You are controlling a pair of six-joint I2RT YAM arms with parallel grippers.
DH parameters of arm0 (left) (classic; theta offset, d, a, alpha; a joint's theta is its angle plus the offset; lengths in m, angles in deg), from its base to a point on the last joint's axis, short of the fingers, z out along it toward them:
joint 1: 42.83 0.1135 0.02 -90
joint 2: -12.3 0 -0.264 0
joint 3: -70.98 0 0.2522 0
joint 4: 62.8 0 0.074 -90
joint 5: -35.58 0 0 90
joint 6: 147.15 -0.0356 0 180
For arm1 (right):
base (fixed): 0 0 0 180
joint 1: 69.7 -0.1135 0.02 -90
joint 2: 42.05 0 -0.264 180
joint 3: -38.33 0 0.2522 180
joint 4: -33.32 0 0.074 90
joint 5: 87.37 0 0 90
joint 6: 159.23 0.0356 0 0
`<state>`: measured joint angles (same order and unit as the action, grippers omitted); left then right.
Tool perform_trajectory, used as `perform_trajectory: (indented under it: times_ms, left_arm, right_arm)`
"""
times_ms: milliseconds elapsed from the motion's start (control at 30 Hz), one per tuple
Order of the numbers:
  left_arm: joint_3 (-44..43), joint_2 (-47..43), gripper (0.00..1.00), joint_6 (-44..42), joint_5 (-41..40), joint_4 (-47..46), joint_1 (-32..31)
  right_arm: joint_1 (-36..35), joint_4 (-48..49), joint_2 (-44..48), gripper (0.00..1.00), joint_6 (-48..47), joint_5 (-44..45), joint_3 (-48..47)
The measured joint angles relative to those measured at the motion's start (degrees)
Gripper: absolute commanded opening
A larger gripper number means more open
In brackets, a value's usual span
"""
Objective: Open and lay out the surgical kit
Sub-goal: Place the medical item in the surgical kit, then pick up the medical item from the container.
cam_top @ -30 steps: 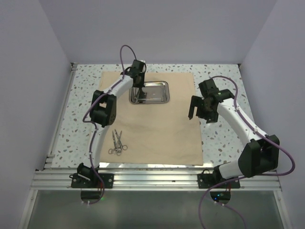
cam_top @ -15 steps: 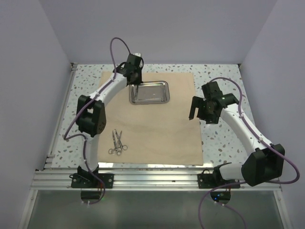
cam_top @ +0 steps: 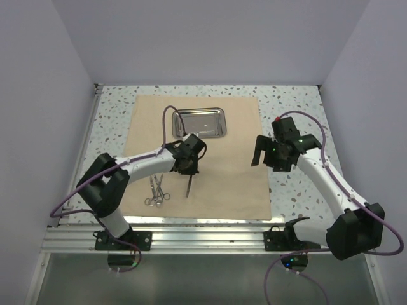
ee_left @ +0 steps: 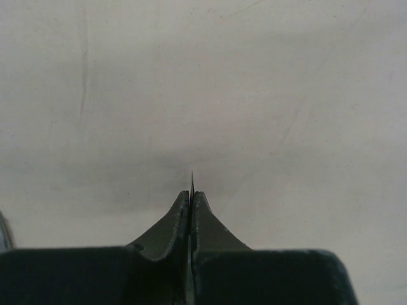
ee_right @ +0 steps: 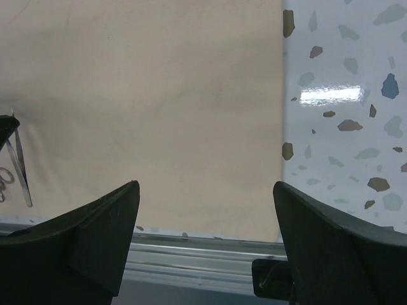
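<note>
The tweezers point lengthwise toward the worktop's near edge, pinched in the closed left tool. The right tool gapes wide, empty.

one high view, two wrist views, sharing the cloth
top camera: above and behind the arm bases, looking down over the white speckled surface and tan rectangular cloth sheet. left wrist camera: past the left end effector, very near the cloth. right wrist camera: higher, past the right end effector, over the cloth's right edge, also catching the thin silver metal tweezers.
</note>
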<state>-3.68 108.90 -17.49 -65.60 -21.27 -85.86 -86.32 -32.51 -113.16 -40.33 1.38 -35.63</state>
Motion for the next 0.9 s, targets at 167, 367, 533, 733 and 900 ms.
perform_trajectory:
  times_ms: [167,367,533,733,900]
  left_arm:
    - [1.5,0.0,0.00,4.0,-0.6,-1.3,-0.9]
    - [-0.9,1.3,0.58,7.0,-0.6,-0.5,-1.3]
    - [-10.1,3.6,0.65,6.0,-1.8,3.4,-1.4]
    - [-30.5,8.0,0.62,-0.5,-5.7,7.9,1.0]
    - [-45.1,17.4,0.58,-5.4,-5.9,8.4,8.6]
  right_arm:
    - [0.0,-0.2,1.5,0.90,-0.5,0.0,0.1]
    - [0.0,-1.1,2.8,0.90,-0.9,0.0,0.2]
    - [0.0,-1.4,3.3,0.90,-1.3,0.3,0.3]
    - [0.0,-1.9,3.4,0.90,-1.5,1.6,0.3]
    - [0.0,-2.0,3.2,0.90,-1.4,2.4,0.3]
